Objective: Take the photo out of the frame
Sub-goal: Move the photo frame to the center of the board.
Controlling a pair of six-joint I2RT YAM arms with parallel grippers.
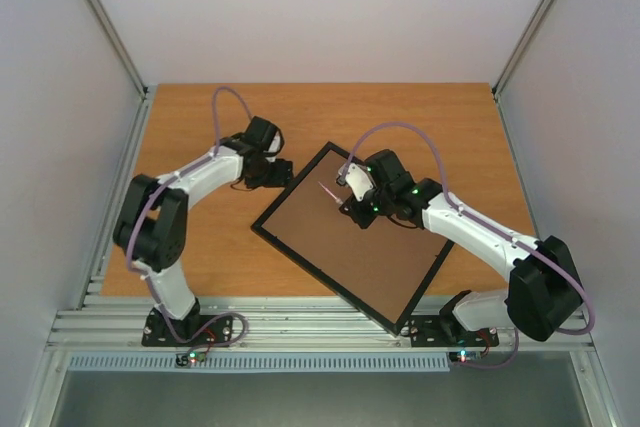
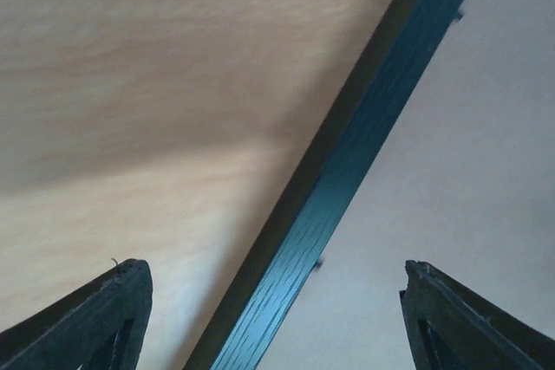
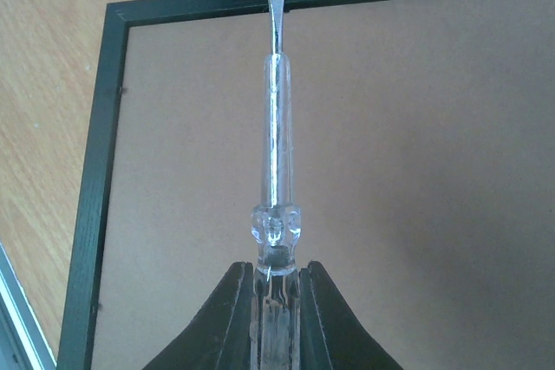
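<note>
The frame (image 1: 290,256) lies face down and slanted on the table, its brown backing board (image 1: 360,247) facing up. The photo is hidden beneath it. My right gripper (image 1: 352,197) hovers over the board's upper part, shut on a clear-handled flat screwdriver (image 3: 276,145). The blade tip points toward the frame's (image 3: 95,197) far black rail. My left gripper (image 1: 278,172) is at the frame's upper-left edge. In the left wrist view the left gripper (image 2: 276,270) stands open, fingers (image 2: 121,309) wide apart, the black rail (image 2: 347,171) running between them untouched.
The wooden table (image 1: 200,127) is walled by white panels at the back and sides. An aluminium rail (image 1: 320,322) runs along the near edge, and the frame's lowest corner overhangs it. Small dark tabs (image 2: 319,262) sit along the frame's inner edge.
</note>
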